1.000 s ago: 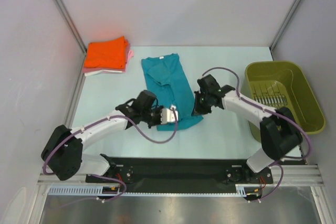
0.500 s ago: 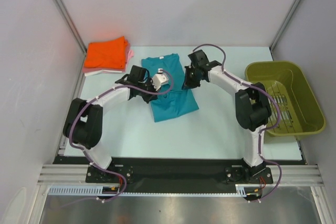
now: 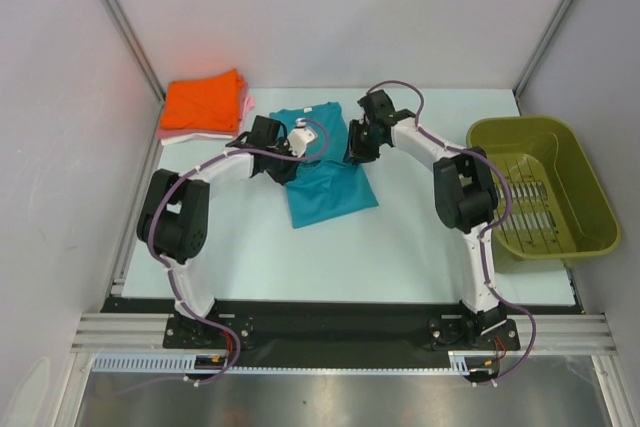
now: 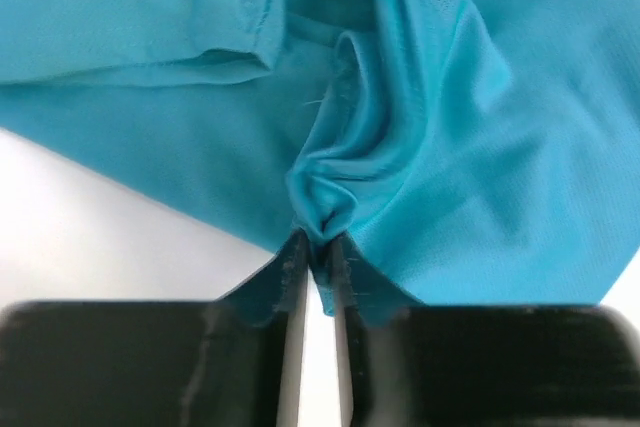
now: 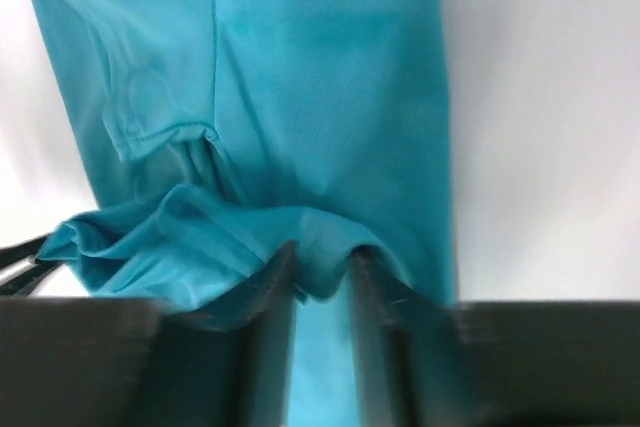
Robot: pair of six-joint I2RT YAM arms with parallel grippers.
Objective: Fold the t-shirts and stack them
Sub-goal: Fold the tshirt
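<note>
The teal t-shirt (image 3: pixel 328 179) lies mid-table, its lower half doubled over towards the collar. My left gripper (image 3: pixel 298 152) is over the shirt's left side, shut on a bunched fold of teal cloth (image 4: pixel 330 197). My right gripper (image 3: pixel 356 150) is over the shirt's right side, its jaws opening around a teal fold (image 5: pixel 322 265). A folded stack stands at the far left: the orange shirt (image 3: pixel 203 100) on top, a pink one (image 3: pixel 247 105) under it and a white edge (image 3: pixel 178 137) at the bottom.
The olive-green basket (image 3: pixel 580 179) stands at the right edge of the table. Both arms reach far across the pale table (image 3: pixel 400 247). White walls and metal frame posts close in the left, right and far sides.
Both grippers have carried the shirt's near hem away from me towards the collar. The shirt now looks shorter and doubled over. In the last half second they moved only a little farther.
</note>
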